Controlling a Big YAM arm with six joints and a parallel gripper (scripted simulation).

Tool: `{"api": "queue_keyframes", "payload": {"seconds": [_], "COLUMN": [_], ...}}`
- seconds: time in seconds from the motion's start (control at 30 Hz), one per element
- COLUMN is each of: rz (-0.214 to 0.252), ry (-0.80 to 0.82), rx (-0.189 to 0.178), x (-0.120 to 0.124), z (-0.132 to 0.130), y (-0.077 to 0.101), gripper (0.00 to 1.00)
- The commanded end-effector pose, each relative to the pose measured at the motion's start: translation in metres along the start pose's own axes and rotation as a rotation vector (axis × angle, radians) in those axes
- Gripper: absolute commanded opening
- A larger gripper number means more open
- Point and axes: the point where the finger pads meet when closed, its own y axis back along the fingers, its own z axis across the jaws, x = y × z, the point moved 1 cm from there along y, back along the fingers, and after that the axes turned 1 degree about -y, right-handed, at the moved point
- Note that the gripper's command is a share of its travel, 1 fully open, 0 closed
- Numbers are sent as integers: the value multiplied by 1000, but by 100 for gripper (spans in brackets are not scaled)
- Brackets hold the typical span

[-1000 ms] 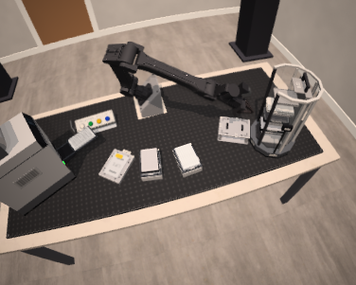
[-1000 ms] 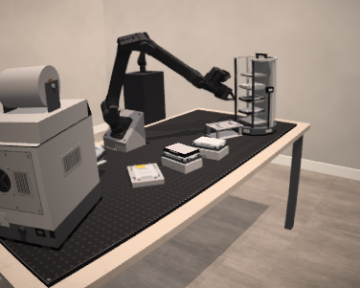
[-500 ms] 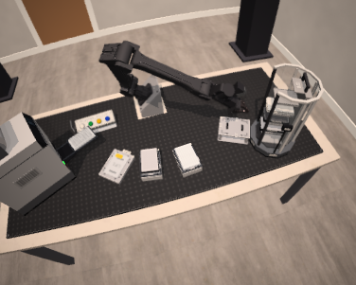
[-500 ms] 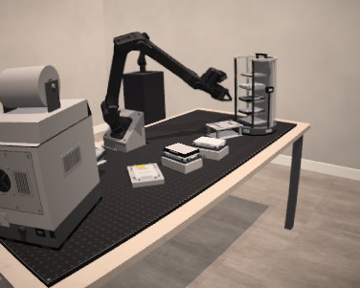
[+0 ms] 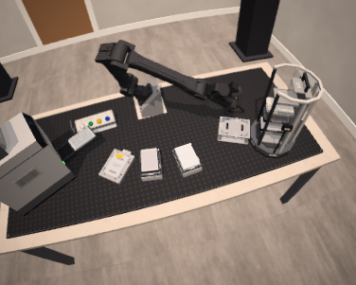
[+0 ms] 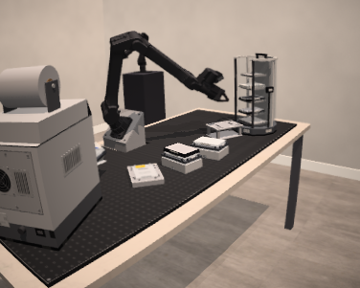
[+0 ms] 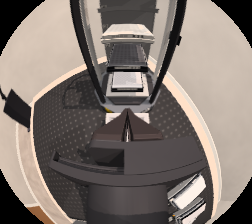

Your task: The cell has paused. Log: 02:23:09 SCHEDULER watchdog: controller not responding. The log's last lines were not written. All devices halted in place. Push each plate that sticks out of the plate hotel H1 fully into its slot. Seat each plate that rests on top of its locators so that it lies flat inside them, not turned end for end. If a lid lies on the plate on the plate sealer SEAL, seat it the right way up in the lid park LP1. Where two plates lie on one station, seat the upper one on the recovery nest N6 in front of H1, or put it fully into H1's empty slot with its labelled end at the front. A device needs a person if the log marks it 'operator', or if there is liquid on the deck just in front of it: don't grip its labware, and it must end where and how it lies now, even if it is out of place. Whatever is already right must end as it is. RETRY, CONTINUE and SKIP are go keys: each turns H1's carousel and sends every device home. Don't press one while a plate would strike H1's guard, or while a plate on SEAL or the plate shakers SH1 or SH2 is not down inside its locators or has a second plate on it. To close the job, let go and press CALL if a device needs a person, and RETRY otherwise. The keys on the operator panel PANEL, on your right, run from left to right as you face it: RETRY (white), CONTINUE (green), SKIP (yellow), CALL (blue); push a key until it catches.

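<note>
Hanging in the air over the dark tabletop point(image 5: 130, 203), the gripper point(image 6: 220, 95) points toward the plate hotel H1 point(image 5: 314, 85), with its fingers pressed together and nothing between them. It sits well short of the hotel's clear guard, above the stretch between the arm's base point(image 5: 151, 104) and the recovery nest N6 point(image 5: 234, 130), which stands just in front of the hotel. From the wrist view, plates point(image 7: 127, 82) lie on the hotel's shelves inside the frame; I cannot tell whether any of them sticks out. Along the front row, two stations carry plates point(image 5: 151, 160) point(image 5: 186, 158), and a flat white piece with a yellow mark point(image 5: 115, 165) lies beside them. The sealer point(image 5: 26, 174) stands at the far end of the tabletop with a plate point(image 5: 81, 137) on its tray. The operator panel point(image 5: 96, 121) with its coloured keys lies close behind that tray.
</note>
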Motion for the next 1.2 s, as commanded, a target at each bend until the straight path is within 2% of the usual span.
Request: {"api": "queue_keyframes", "payload": {"seconds": [0.0, 0.2, 0.23, 0.3, 0.6, 0.7, 1.17], "rz": [-30, -29, -10, -29, -25, 5, 6], "ry": [-12, -11, -11, -11, -11, -9, -9], "rx": [20, 19, 10, 19, 18, 3, 3], "x": [-5, -1, 8, 2, 10, 24, 24], "z": [-15, -14, -9, -14, -14, -5, -5], "y": [11, 16, 12, 20, 32, 23, 23], "gripper": [0, 0, 0, 0, 0, 0, 0]}}
